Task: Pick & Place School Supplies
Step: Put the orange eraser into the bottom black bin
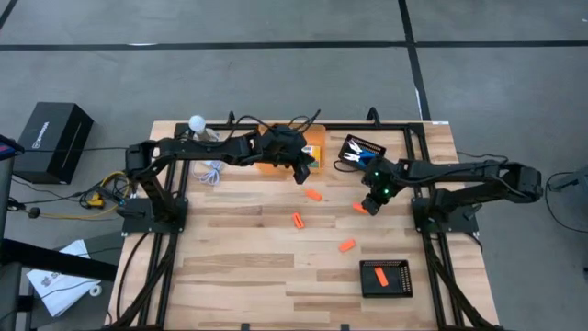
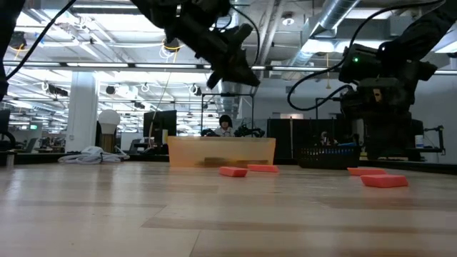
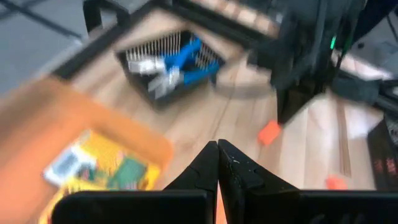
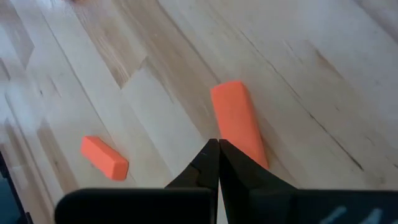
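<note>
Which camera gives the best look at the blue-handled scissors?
The left wrist view: the scissors lie in a black tray, blue handles and pale blades visible, though blurred. The high view shows only a small blue-and-white patch in that tray. In the low view the tray's side hides them. The right wrist view misses them entirely.

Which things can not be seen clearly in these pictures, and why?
- Orange bin contents: left wrist view, motion-blurred; box print unreadable.
- Scissors in the black tray: same view, blurred.
- Orange piece under the right pincer: high view, partly hidden by the arm.
- Left arm: low view, cut by the top edge.
</note>
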### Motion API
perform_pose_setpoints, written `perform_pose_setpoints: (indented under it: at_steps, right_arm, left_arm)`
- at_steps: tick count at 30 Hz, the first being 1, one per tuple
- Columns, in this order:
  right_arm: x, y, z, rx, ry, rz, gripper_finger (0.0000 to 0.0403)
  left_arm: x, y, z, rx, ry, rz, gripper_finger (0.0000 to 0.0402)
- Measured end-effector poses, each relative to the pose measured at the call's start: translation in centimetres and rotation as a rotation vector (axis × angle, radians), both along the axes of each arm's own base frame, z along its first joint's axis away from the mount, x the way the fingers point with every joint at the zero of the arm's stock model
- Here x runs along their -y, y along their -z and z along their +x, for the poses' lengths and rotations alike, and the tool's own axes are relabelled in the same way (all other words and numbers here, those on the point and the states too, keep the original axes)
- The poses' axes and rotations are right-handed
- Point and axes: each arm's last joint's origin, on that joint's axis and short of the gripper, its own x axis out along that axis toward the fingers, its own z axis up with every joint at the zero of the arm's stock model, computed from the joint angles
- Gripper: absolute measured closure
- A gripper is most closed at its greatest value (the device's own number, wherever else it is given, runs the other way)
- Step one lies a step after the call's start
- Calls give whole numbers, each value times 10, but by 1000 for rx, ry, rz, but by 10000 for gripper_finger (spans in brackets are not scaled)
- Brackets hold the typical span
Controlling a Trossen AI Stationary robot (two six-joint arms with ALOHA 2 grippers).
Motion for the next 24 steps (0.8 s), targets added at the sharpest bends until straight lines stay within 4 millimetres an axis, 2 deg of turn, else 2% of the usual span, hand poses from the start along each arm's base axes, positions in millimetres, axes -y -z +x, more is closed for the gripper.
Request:
perform_pose_setpoints:
  at_steps: [10,20,24]
  right_arm:
    - [1,0,0,-2,18,-5,403]
    - [1,1,0,-7,31,-26,403]
    - [-1,7,-4,-22,47,-13,403]
  left_arm:
    - [-2,31,-28,-42,-24,-48,401]
    - [-5,30,-50,25,-87,-62,401]
    - [-9,34,-56,20,-109,-62,401]
